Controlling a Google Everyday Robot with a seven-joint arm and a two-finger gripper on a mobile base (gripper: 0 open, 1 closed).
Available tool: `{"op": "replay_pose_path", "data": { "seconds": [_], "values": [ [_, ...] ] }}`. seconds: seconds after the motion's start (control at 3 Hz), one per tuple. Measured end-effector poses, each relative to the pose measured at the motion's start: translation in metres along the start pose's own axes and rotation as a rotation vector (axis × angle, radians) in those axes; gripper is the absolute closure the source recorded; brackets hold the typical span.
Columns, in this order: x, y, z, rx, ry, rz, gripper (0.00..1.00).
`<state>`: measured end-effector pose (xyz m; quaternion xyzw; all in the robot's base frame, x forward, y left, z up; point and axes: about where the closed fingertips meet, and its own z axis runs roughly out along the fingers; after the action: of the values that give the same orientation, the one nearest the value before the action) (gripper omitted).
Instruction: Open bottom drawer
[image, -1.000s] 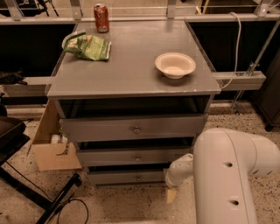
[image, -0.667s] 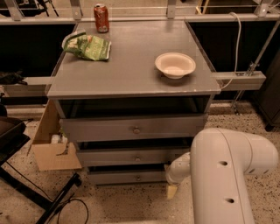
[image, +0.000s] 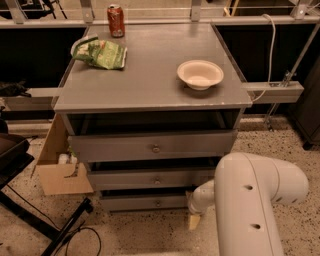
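1. Bottom drawer (image: 145, 202): lowest of 3 grey fronts, at 6 o'clock on cabinet (image: 150, 85), knob (image: 158, 203) at ctr.
2. Gripper (image: 194, 220) at drawer's 4 o'clock, by its rt end; grip state: can't tell.

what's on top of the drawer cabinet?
A red soda can, a green snack bag and a white bowl, which looks empty. What lies under the bag is covered. The hand sits low, by the right end of the bottom drawer.
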<state>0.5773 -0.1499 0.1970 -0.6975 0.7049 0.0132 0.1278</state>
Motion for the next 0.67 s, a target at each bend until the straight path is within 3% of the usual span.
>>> {"op": "replay_pose_path", "data": {
  "seconds": [0.67],
  "values": [
    [0.008, -0.022, 0.025, 0.059, -0.017, 0.023, 0.0]
  ]
}}
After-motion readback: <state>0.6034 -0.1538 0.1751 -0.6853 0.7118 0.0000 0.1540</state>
